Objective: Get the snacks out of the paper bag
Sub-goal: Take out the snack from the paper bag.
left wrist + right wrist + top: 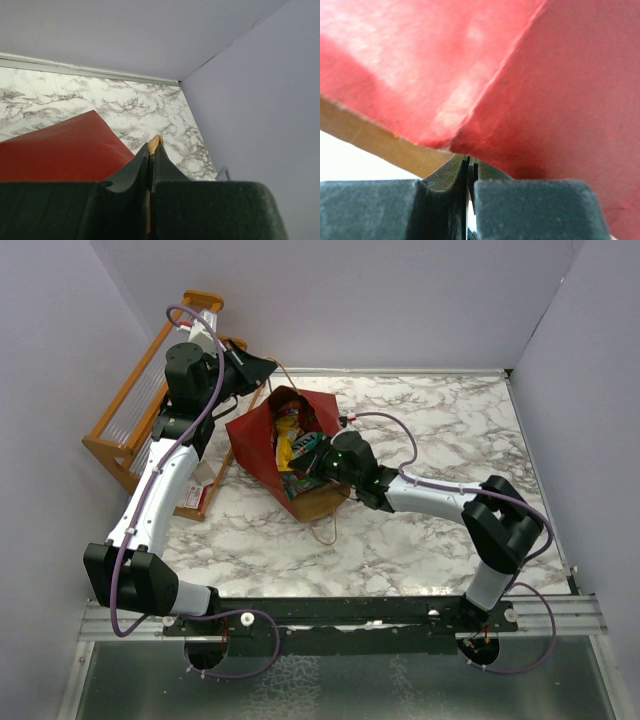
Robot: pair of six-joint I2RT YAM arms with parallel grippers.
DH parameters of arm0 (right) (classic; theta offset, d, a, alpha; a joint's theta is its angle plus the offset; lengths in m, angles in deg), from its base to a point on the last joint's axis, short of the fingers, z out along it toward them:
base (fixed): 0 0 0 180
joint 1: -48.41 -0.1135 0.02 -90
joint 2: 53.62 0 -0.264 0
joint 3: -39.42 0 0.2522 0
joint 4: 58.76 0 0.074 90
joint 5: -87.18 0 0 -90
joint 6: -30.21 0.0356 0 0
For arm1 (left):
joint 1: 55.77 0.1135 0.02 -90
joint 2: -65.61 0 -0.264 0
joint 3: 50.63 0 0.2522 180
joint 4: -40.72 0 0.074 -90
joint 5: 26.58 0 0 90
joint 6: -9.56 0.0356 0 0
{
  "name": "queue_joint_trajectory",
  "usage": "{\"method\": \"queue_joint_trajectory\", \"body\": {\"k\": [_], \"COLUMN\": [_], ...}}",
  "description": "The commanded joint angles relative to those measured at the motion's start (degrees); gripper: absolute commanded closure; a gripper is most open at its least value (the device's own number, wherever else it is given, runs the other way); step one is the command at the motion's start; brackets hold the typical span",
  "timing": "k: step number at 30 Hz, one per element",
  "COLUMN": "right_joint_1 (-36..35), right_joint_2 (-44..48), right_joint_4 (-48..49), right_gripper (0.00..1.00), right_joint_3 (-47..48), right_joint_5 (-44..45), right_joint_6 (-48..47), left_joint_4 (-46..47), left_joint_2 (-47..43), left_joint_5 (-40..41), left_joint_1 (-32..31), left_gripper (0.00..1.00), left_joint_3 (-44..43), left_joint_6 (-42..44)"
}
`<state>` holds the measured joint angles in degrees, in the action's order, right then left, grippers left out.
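The red paper bag (258, 440) lies tilted on the marble table with its brown mouth open upward. Several snacks show inside: a red-yellow packet (289, 432), a teal packet (306, 451) and a green-edged one (299, 486). My left gripper (262, 368) is at the bag's far corner. In the left wrist view my left gripper (152, 145) is shut on a thin tan handle strip (156, 140), with the red bag (60, 147) to its left. My right gripper (326, 456) reaches past the bag's right rim into its mouth. In the right wrist view my right gripper (470, 161) is shut where the red paper (545, 100) folds onto its tips.
An orange wooden slatted rack (140, 405) stands at the back left, beside my left arm. A flat red-white thing (202, 488) lies on the table by the rack. A loose handle loop (326, 530) trails in front of the bag. Walls close in the table at the back and on the right.
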<state>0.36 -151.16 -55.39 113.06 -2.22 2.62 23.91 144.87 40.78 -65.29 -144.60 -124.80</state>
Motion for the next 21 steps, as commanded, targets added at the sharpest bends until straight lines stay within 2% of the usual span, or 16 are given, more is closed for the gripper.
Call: {"method": "queue_joint_trajectory", "body": {"k": [1,6,9,13,16,20,21], "right_joint_1": [-0.38,-0.38,-0.38,-0.38,-0.29,-0.20,0.10], "right_joint_2": [10.27,22.74,30.92,43.05,49.62,50.41,49.22], "right_joint_4": [-0.99,-5.36,-13.12,-24.18,-28.63,-28.73,-28.30], "right_gripper": [0.99,0.99,0.99,0.99,0.99,0.99,0.99], "right_joint_3": [-4.13,-11.52,-14.54,-15.55,-14.86,-14.94,-14.83], "right_joint_5": [-1.94,-11.90,-12.03,-0.08,14.30,34.19,36.20], "right_joint_6": [-12.96,-32.43,-41.09,-47.10,-47.58,-47.31,-47.33], "left_joint_4": [2.19,1.82,1.81,1.64,1.40,1.00,0.82], "left_joint_2": [-1.86,-0.95,-0.25,0.49,0.79,0.52,0.33], "left_joint_5": [2.73,4.19,4.22,3.73,4.41,4.32,4.05], "left_joint_1": [-0.24,-0.24,-0.22,-0.23,-0.32,-0.33,-0.39], "left_gripper": [1.00,1.00,1.00,1.00,1.00,1.00,1.00], "left_joint_3": [-2.63,-3.18,-3.05,-2.79,-2.06,-0.91,-0.69], "left_joint_6": [3.05,5.17,5.57,6.69,7.65,8.40,8.79]}}
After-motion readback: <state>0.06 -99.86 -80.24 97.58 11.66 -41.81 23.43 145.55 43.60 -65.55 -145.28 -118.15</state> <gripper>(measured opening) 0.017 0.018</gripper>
